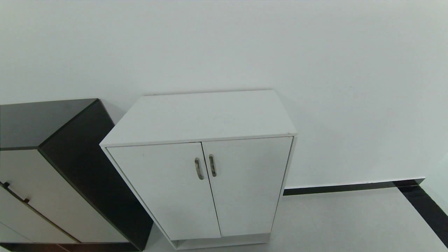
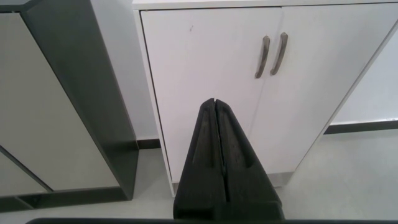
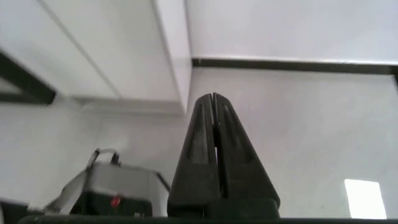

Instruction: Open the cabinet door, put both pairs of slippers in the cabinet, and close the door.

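Jaws meet on left gripper (image 2: pixel 214 103) and right gripper (image 3: pixel 214 98); cabinet (image 1: pixel 199 115) against white wall (image 1: pixel 224 42).

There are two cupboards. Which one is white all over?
The cabinet standing in the middle, with two metal handles side by side on its shut doors. The other cupboard, on the robot's left, has a black top and side.

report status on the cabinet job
Left gripper and right gripper jaws shut, empty. White cabinet doors both closed. Dark cabinet close on its left.
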